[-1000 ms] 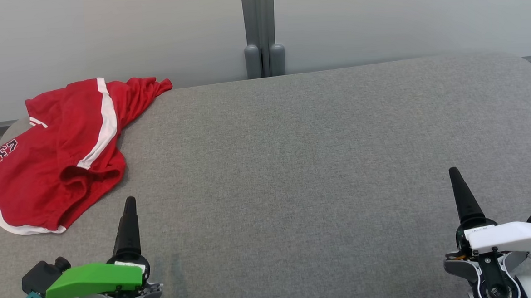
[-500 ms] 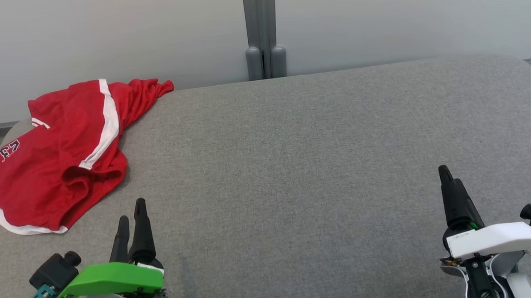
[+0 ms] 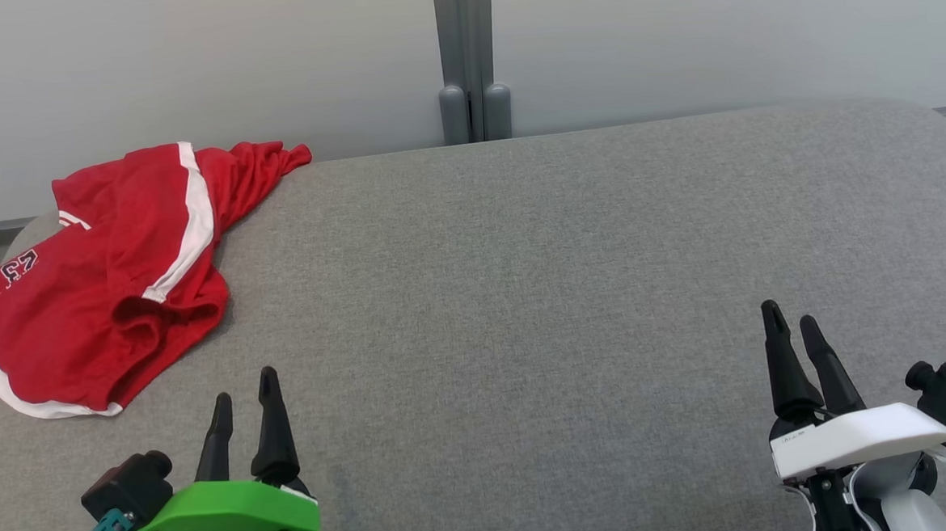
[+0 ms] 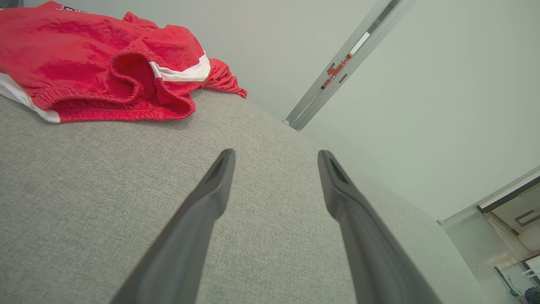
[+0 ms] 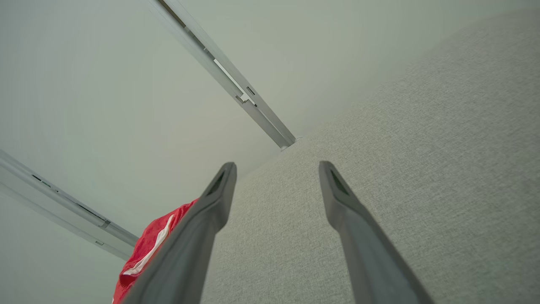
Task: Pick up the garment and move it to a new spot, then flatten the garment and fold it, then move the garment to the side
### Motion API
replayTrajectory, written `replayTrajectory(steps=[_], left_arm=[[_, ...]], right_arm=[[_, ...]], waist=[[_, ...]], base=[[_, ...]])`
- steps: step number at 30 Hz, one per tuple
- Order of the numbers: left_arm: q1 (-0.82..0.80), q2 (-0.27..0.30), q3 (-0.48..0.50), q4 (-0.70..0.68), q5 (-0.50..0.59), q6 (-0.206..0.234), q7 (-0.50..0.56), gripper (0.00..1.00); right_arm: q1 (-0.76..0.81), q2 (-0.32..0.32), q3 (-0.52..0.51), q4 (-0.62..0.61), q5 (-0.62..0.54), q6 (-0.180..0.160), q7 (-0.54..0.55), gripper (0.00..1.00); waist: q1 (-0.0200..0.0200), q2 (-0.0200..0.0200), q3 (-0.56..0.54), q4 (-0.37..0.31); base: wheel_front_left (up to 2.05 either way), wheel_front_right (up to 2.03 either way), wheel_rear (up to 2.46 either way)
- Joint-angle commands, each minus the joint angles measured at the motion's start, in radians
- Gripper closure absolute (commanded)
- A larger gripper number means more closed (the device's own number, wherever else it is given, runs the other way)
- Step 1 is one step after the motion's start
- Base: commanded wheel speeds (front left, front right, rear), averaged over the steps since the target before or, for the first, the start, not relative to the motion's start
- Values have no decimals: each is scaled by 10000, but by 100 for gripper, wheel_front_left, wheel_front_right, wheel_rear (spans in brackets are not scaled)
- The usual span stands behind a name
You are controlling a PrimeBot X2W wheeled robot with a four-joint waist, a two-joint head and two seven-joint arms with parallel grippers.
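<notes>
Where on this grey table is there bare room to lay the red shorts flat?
The bare stretch of the grey table runs from the red shorts rightward to its right edge, between the wall post behind and the left hand and right hand in front. The far-left corner, under the shorts, is crowded.

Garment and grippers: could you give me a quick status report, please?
Left gripper open, empty. Right gripper open, empty. Garment crumpled, untouched, far-left corner of grey table. No obstruction seen.

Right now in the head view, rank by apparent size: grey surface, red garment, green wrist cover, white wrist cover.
1. grey surface
2. red garment
3. green wrist cover and white wrist cover: look alike, not ranked.
</notes>
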Motion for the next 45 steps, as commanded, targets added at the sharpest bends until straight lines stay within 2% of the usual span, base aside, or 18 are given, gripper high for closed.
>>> replayTrajectory(steps=[1, 26, 45], left_arm=[[11, 75, -29, -97, 346, 48, -108, 0], [106, 98, -479, 165, 2713, 452, -710, 0], [6, 107, -770, 782, 4087, 613, -1105, 0]], right_arm=[[59, -59, 28, -146, -277, 43, -103, 0], [133, -77, 263, 352, -3050, 41, -707, 0], [23, -88, 407, 584, -4629, 43, -1096, 0]], waist=[[0, 0, -1, 9], [0, 0, -37, 90], [0, 0, -65, 172]], base=[[0, 0, 0], [0, 0, 0], [0, 0, 0]])
